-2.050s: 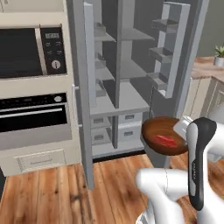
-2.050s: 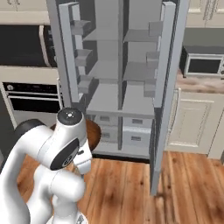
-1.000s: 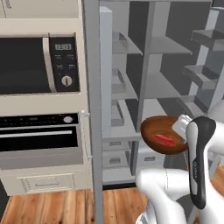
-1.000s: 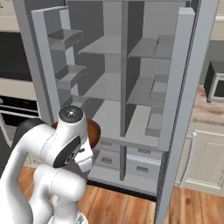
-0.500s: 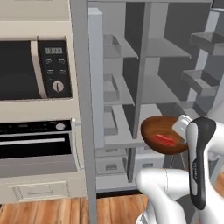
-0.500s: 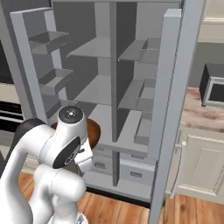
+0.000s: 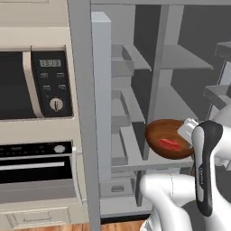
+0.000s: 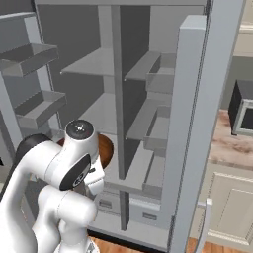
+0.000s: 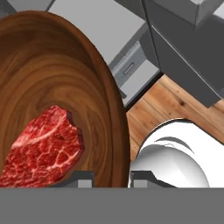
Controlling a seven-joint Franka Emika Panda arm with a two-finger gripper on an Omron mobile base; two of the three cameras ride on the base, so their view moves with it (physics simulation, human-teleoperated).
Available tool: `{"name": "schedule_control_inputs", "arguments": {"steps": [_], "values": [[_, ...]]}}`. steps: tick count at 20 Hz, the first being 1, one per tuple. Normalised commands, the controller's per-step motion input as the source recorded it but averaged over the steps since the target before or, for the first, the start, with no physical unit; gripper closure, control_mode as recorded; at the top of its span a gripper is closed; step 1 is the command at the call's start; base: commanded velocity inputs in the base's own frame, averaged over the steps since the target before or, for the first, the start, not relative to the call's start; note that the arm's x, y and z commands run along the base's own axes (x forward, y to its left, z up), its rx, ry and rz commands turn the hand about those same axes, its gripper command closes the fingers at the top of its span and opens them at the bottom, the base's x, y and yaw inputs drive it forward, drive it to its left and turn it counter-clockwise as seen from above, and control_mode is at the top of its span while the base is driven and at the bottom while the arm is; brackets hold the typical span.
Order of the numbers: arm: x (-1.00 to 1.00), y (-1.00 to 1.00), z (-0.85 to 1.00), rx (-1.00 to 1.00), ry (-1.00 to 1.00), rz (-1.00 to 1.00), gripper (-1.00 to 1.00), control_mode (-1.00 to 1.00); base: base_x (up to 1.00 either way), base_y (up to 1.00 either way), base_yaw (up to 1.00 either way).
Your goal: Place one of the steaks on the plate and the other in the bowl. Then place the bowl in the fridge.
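Bowl (image 7: 168, 138): held raised before the open fridge's (image 7: 180, 85) shelves.
Steak (image 9: 43, 148): lay inside the bowl.
Gripper (image 9: 112, 177): jaws clenched on the bowl's rim.

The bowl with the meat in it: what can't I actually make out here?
- Bowl, right base view: mostly hidden behind the robot's white arm.
- Bowl's right rim, left base view: covered by the wrist.
- Steak and gripper, hand view: cut off at the bottom edge.
- Fridge top: cropped in both base views.
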Motion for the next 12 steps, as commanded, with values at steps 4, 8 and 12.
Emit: {"name": "schedule_control_inputs", "arguments": {"steps": [4,8,12], "values": [[0.00,0.00,0.00,0.00,0.00,0.00,1.00,1.00,0.51,-0.04,0.00],[0.00,0.00,0.00,0.00,0.00,0.00,1.00,1.00,0.26,-0.02,0.00],[0.00,0.00,0.00,0.00,0.00,0.00,1.00,1.00,0.02,0.00,0.00]]}}
